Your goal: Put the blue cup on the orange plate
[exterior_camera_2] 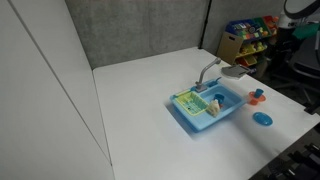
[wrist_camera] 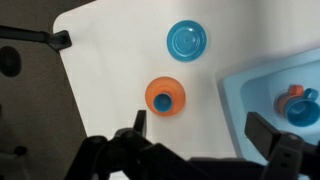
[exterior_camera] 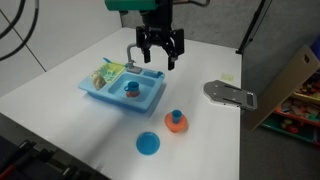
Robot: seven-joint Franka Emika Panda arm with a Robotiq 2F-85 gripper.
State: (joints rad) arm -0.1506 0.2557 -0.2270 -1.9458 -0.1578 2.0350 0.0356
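One blue cup (wrist_camera: 165,101) stands on orange plate (wrist_camera: 150,96), worktop (wrist_camera: 110,60); hand (exterior_camera: 160,62) open, empty, above table beside sink (exterior_camera: 105,95).

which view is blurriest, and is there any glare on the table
Wrist view: the hand is dark and soft along the bottom, the orange plate sharper. In both exterior views everything is small and slightly blurred; light on the white table is soft, without hard glare.
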